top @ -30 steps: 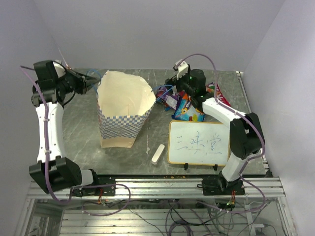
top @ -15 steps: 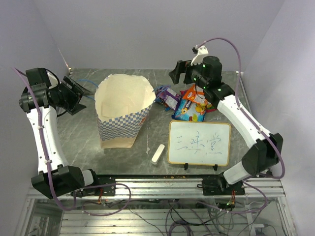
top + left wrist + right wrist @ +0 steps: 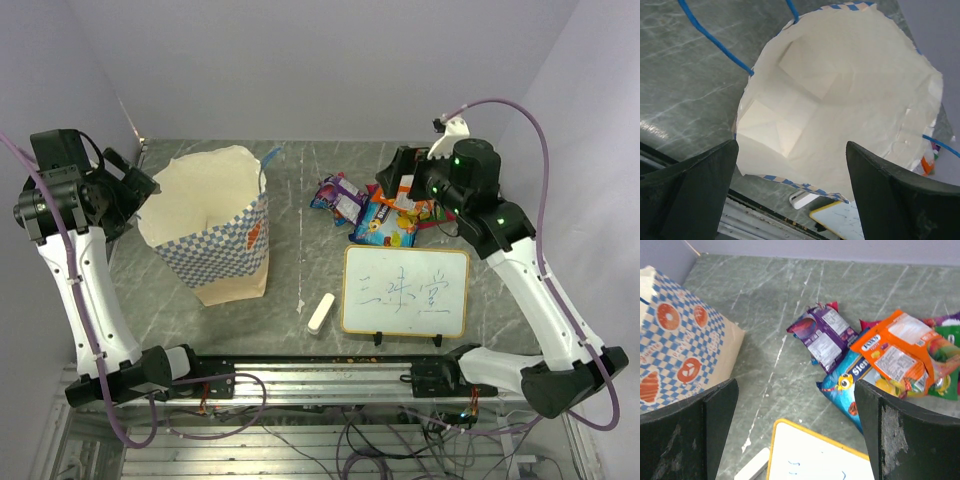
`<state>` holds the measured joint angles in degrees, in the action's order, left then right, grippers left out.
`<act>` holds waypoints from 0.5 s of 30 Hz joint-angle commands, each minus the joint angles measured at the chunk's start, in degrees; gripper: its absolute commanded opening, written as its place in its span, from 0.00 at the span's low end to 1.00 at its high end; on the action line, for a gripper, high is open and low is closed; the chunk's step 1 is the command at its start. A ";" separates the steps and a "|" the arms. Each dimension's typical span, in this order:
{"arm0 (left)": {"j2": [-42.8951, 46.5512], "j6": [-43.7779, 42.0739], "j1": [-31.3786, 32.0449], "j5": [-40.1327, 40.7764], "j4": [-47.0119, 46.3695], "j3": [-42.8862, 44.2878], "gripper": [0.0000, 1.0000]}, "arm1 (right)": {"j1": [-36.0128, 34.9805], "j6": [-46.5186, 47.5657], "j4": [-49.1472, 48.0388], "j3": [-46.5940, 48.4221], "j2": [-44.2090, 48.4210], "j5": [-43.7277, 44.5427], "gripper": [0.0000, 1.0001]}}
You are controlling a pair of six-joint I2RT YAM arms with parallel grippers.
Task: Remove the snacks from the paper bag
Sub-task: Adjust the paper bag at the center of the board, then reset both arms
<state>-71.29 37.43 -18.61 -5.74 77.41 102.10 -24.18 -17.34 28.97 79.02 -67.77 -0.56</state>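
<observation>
The paper bag [image 3: 215,250] leans to the left on the table, its mouth turned toward my left gripper [image 3: 140,190]. That gripper [image 3: 792,192] is open and looks straight into the bag [image 3: 840,100], whose cream inside shows no packet. A blue cord handle [image 3: 715,40] hangs loose at the rim. The snacks [image 3: 375,210] lie in a pile right of the bag: a purple packet [image 3: 822,335], a blue one [image 3: 850,385], an orange one [image 3: 897,352] and a green one [image 3: 950,340]. My right gripper [image 3: 398,182] hovers open above the pile [image 3: 795,430], holding nothing.
A yellow-framed whiteboard [image 3: 405,290] stands at the front right, just below the snacks. A white eraser block [image 3: 320,312] lies between it and the bag. Walls close in the table at the left, back and right.
My left gripper has opened and drawn back to the left. The bag has shifted left and tipped toward it. My right arm has risen and swung right, above the snacks.
</observation>
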 commanded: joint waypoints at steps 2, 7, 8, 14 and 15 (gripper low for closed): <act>1.52 -0.98 0.52 4.22 3.37 1.11 1.00 | -0.17 -0.12 10.70 1.93 0.51 3.99 1.00; 3.03 -4.74 0.56 -8.74 -1.33 6.66 1.00 | -0.16 1.35 13.86 3.07 4.57 6.71 1.00; 3.15 -6.24 0.57 -11.07 -2.75 7.83 0.99 | -0.16 1.50 14.35 3.11 5.52 6.85 1.00; 2.03 -12.10 7.30 -17.77 -9.03 13.82 0.99 | -0.13 0.31 20.53 5.92 9.79 5.66 1.00; 1.29 -12.41 10.08 -17.51 -9.55 14.00 0.99 | -0.11 0.20 21.08 6.08 10.52 5.15 1.00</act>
<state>-69.21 29.52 -15.22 -17.10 73.84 113.75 -24.18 -16.75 45.41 82.35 -60.31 5.15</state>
